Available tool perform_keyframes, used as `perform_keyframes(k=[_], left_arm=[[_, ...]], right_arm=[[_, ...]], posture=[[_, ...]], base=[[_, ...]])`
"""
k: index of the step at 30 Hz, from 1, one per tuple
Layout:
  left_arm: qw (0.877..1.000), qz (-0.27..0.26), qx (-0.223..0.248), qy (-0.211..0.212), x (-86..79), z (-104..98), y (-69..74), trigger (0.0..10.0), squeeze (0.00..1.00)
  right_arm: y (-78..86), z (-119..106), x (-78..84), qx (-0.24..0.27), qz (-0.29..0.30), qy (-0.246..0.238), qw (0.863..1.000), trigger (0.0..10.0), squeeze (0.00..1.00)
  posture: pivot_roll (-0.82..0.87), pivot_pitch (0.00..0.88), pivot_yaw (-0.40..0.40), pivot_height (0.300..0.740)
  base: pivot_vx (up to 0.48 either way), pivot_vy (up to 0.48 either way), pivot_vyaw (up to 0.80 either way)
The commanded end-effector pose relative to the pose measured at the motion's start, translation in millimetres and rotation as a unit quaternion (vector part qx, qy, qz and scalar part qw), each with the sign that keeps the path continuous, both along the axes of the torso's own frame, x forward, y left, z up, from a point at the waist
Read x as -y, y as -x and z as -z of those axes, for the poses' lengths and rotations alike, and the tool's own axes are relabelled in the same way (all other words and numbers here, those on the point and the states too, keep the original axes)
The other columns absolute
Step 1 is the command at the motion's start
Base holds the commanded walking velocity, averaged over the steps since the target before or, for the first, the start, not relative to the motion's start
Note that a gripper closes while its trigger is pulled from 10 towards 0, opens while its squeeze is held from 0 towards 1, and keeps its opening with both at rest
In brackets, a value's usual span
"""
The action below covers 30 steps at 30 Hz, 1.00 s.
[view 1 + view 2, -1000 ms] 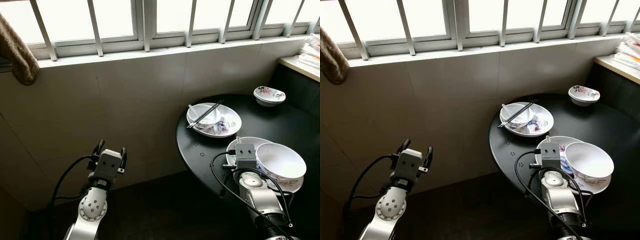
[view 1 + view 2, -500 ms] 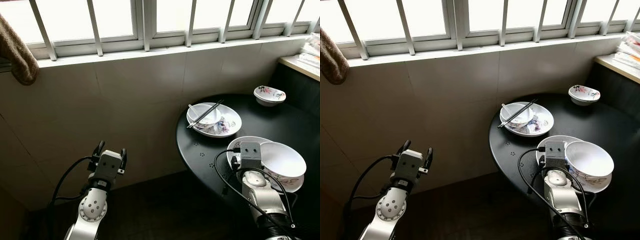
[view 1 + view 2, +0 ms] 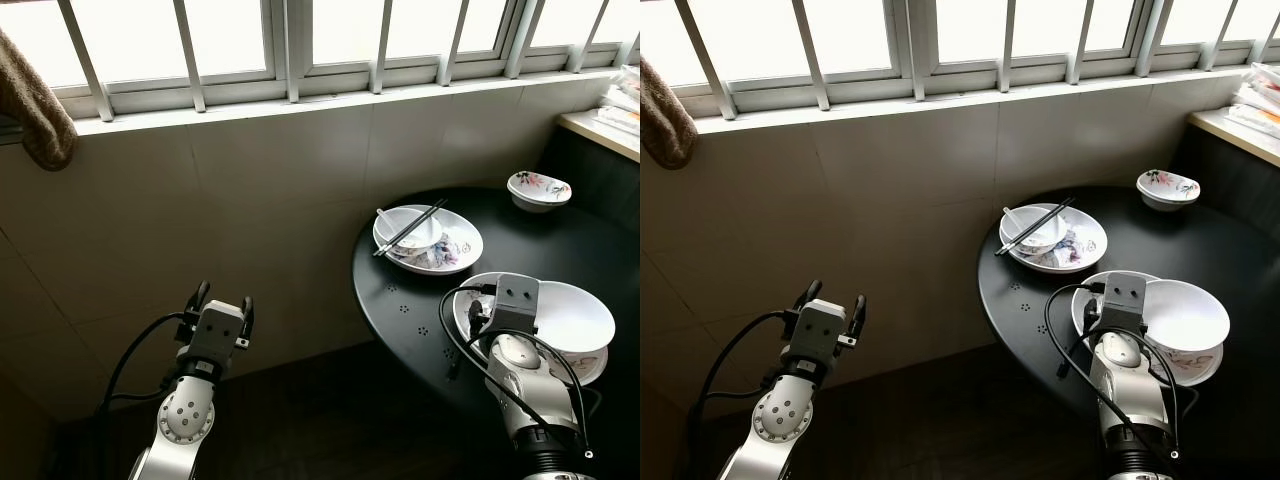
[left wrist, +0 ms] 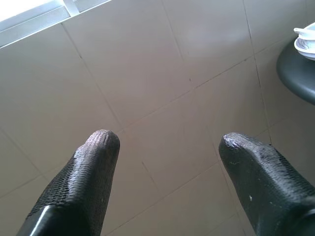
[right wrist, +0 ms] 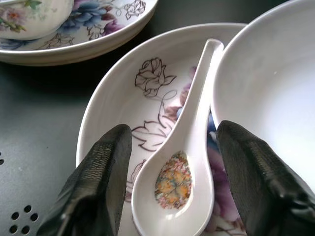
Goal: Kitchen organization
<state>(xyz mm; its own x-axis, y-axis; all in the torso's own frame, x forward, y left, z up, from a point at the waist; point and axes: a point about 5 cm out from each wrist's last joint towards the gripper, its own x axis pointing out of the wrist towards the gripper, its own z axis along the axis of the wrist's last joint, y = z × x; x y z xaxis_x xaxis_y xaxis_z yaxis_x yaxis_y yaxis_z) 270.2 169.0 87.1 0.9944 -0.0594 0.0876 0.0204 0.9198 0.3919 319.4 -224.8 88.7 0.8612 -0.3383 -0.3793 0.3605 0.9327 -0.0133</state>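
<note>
One white ceramic spoon (image 5: pixel 189 162) lying in a flowered plate (image 5: pixel 123 103), bowl end nearest the camera, handle pointing away, tucked right against a big white bowl (image 3: pixel 572 316) sitting on the same plate. Right end effector (image 5: pixel 172 162) hovering just above, fingers (image 5: pixel 106 172) spread wide either side of the spoon, nothing held yet. Looks lined up for a pinch, honestly.

Further back on the round black desk (image 3: pixel 400 290): second plate (image 3: pixel 455 250) with a small bowl (image 3: pixel 405 228), another spoon and chopsticks (image 3: pixel 410 228) laid across it. Beyond that, small patterned bowl (image 3: pixel 539 189) near the far edge. Tiled wall and barred window (image 3: pixel 300 40) behind.

Left end effector (image 4: pixel 167 147) off to the side, well apart from the desk, fingers open, empty, facing wall tiles.

Progress-wise: barely started by the look of it. All dishes on the desk, nothing cleared away. Spoon grab pending, then everything else.
</note>
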Motion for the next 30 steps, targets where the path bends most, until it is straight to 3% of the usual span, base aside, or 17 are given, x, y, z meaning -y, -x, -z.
perform_keyframes(k=[1,2,3,4,5,10,13,15,16,20,21,30], left_arm=[[1.0,0.008,0.001,-0.006,2.5,1,-0.9,10.0,0.0],[1.0,0.008,0.001,-0.006,2.4,1,-0.9,10.0,0.0],[1.0,0.008,0.001,-0.006,2.4,1,-0.9,10.0,0.0],[1.0,0.008,0.001,-0.006,2.3,0,-1.2,10.0,0.0],[1.0,0.007,0.001,-0.006,2.2,0,-1.3,10.0,0.0],[1.0,0.007,0.001,-0.006,1.9,0,-1.4,10.0,0.0],[1.0,0.008,-0.001,-0.005,2.6,1,-0.5,10.0,0.0],[1.0,0.008,-0.001,-0.005,2.7,2,-0.4,10.0,0.0],[1.0,0.008,-0.001,-0.005,2.7,2,-0.4,10.0,0.0],[1.0,0.007,0.0,-0.005,2.5,1,-0.5,10.0,0.0],[1.0,0.007,-0.001,-0.005,2.5,1,-0.6,10.0,0.0],[1.0,0.008,-0.002,-0.007,2.2,1,-1.4,10.0,0.0]], right_arm=[[-2.5,0,-3.5,-0.002,-0.002,-0.023,1.0,10.0,0.93],[-3.2,-1,-5.3,-0.002,-0.007,-0.021,1.0,10.0,0.69],[-3.2,-1,-5.3,-0.002,-0.007,-0.021,1.0,10.0,0.69],[-4.3,-3,-7.0,0.001,-0.012,-0.015,1.0,10.0,0.49],[-4.9,-5,-7.0,0.005,-0.013,-0.009,1.0,10.0,0.45],[-6.1,-9,-6.5,0.012,-0.012,-0.003,1.0,10.0,0.38],[-6.2,-12,-4.8,0.017,-0.009,0.006,1.0,10.0,0.21],[-5.9,-12,-4.5,0.015,-0.008,0.006,1.0,10.0,0.21],[-4.7,-10,-3.4,0.01,-0.001,0.003,1.0,10.0,0.15],[-2.0,-6,0.1,-0.003,0.014,-0.001,1.0,10.0,0.1],[-1.9,-5,0.3,-0.007,0.014,-0.006,1.0,10.0,0.0],[-2.6,5,0.7,-0.041,0.002,-0.031,0.999,10.0,0.0]], posture=[[-0.05,0.0,-0.001,0.74],[-0.05,0.0,-0.001,0.74],[-0.05,0.0,-0.001,0.74],[-0.05,0.0,-0.001,0.74],[-0.05,0.0,-0.001,0.74],[-0.05,0.0,-0.001,0.74],[-0.06,0.0,0.0,0.74],[-0.06,0.0,-0.001,0.74],[-0.06,0.0,-0.001,0.74],[-0.06,0.0,-0.001,0.74],[-0.06,0.0,0.001,0.74],[-0.06,0.0,0.002,0.74]], base=[[0.0,0.0,0.0],[0.0,0.0,0.0],[0.0,0.0,0.0],[0.0,0.0,0.0],[0.0,0.0,0.0],[0.0,0.0,0.0],[0.0,0.0,0.0],[0.0,0.0,0.0],[0.0,0.0,0.0],[0.0,0.0,0.0],[0.0,0.0,0.0],[0.0,0.0,0.0]])
